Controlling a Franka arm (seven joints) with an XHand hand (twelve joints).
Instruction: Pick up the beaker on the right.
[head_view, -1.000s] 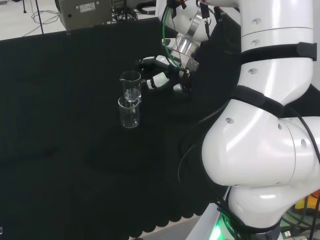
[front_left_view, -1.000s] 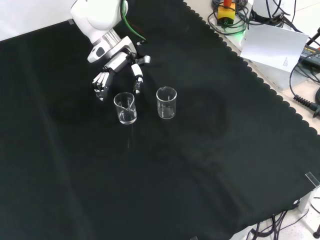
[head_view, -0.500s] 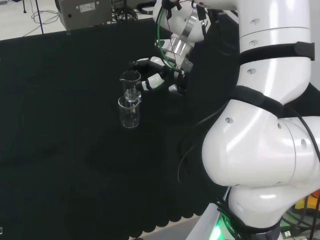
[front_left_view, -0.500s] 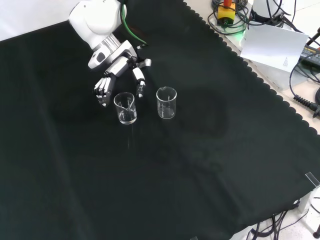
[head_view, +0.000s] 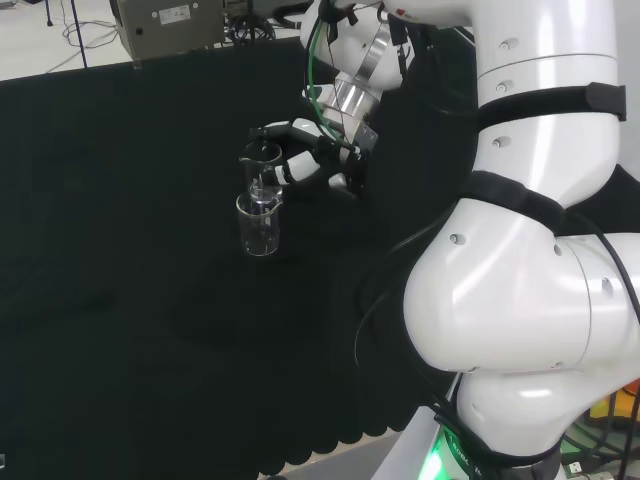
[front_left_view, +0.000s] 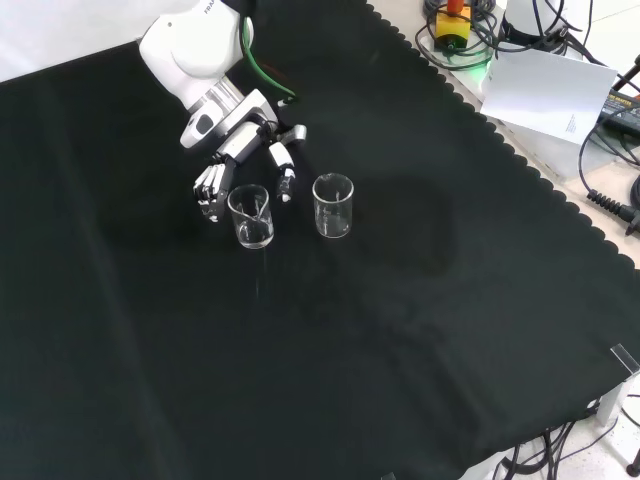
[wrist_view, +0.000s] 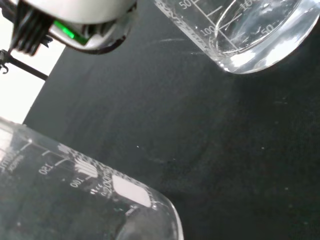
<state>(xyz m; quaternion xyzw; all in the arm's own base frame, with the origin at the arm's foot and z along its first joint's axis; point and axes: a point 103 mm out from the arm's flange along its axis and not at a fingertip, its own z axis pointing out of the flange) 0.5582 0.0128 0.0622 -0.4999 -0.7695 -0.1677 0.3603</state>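
My hand (front_left_view: 240, 160) hangs low over the black cloth (front_left_view: 400, 330), fingers (front_left_view: 210, 190) spread and only lightly bent, thumb (front_left_view: 285, 180) held apart from them, gripping nothing. In the front view the fingers drop at the upper left of the left-hand beaker (front_left_view: 250, 216) and the thumb reaches down just off its upper right, so that glass stands right below my open palm; I cannot tell whether anything touches it. The beaker on the right (front_left_view: 333, 205) stands upright just beside its twin, clear glass with a pouring lip and printed graduation marks. In the head view the two beakers line up one behind the other, the nearer one (head_view: 259, 224) in front.
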